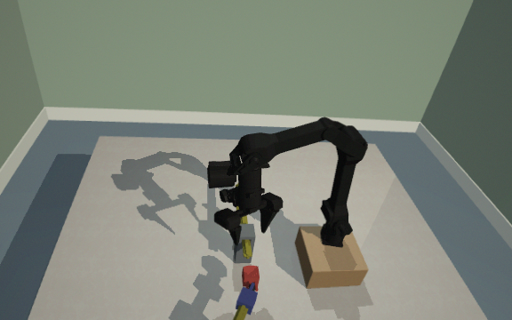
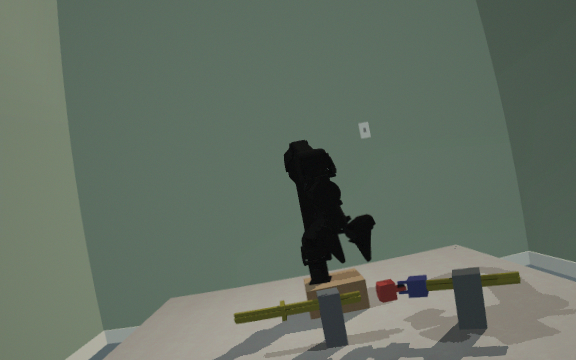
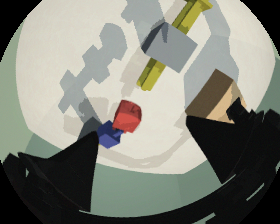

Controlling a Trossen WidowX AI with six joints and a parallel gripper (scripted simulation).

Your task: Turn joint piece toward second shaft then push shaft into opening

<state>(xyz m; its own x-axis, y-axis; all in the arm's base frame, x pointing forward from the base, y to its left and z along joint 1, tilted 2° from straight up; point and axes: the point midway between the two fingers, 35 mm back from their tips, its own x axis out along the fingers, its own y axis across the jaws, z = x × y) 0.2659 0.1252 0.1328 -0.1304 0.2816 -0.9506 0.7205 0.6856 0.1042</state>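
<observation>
My gripper (image 1: 251, 237) (image 2: 356, 261) (image 3: 143, 128) is open and empty, above the table near the second block. The red joint piece (image 1: 251, 276) (image 2: 386, 291) (image 3: 127, 117) hangs on hinges from the blue piece (image 1: 246, 300) (image 2: 417, 286) (image 3: 109, 135) on the first yellow shaft (image 2: 503, 278). That shaft sits in a grey block (image 2: 470, 305). The second yellow shaft (image 1: 247, 249) (image 2: 258, 315) (image 3: 151, 75) runs through the second grey block (image 2: 334, 320) (image 3: 175, 47). The joint's darker open side faces roughly toward this shaft's end, with a gap between. Exact alignment is hard to tell.
The arm stands on a brown box (image 1: 336, 279) (image 2: 353, 275) (image 3: 211, 95) beside the second block. A yellow cross-piece (image 2: 284, 311) sticks out from the second shaft on its far side from the joint. Arm shadows fall over the table.
</observation>
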